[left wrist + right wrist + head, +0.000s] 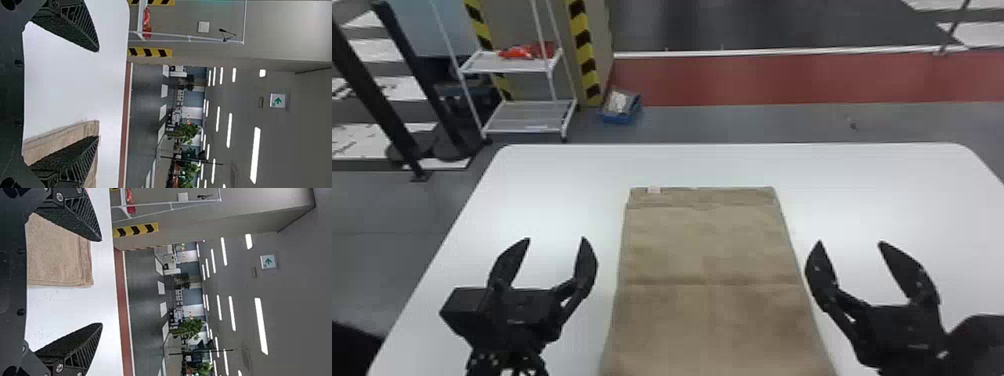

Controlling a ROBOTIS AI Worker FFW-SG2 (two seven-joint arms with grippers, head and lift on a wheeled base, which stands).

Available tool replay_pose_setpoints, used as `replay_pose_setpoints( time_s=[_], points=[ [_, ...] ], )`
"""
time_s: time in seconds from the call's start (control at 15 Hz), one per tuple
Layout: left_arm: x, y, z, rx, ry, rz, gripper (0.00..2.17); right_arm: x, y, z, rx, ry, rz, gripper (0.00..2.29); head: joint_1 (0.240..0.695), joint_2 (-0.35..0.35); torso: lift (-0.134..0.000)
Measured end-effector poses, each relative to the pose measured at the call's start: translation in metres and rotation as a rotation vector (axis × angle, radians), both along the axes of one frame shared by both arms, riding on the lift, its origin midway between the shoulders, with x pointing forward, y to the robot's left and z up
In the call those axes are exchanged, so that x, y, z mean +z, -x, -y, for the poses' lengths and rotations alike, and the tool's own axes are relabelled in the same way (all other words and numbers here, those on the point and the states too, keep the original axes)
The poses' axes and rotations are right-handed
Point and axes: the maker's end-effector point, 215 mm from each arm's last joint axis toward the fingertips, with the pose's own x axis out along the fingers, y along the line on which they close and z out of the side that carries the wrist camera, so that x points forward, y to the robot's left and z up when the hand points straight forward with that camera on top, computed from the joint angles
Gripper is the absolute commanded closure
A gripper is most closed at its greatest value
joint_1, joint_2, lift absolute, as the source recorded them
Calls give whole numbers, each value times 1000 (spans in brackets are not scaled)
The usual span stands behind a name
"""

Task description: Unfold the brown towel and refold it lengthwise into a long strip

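Observation:
The brown towel (707, 250) lies flat on the white table, long side running away from me, with a small pale tag at its far left corner and a crease across its middle. My left gripper (555, 240) stands open to the towel's left, and my right gripper (849, 243) stands open to its right; both hold nothing. In the left wrist view, one finger of the left gripper (98, 94) overlaps the towel (58, 145). The right wrist view has the right gripper (101, 282) spread, with the towel (55, 254) partly behind one finger.
The white table (552, 175) extends beyond the towel on the far side and to both sides. Past it on the floor are a white shelf cart (527, 117) at the left and a blue bin (621, 107).

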Motion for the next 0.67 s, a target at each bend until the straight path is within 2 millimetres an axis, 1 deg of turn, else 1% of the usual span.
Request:
replay_pose_setpoints(
  time_s=[0.13,0.4,0.53,0.6,0.67],
  points=[
    [-4,-9,6,-35,0,-20,151,-1,0,1,-4,-1,-2,117,695,58,-123],
    [-19,-40,29,-179,2,-104,167,-3,3,2,-7,2,-8,117,695,29,-123],
    [-40,-56,38,-241,13,-199,167,-4,4,3,-10,2,-10,117,695,11,-123],
    [-48,-66,37,-250,20,-236,167,-4,4,4,-12,2,-10,117,695,10,-123],
    [-50,-75,36,-253,17,-253,167,-5,5,5,-14,1,-12,117,695,10,-123]
  ],
)
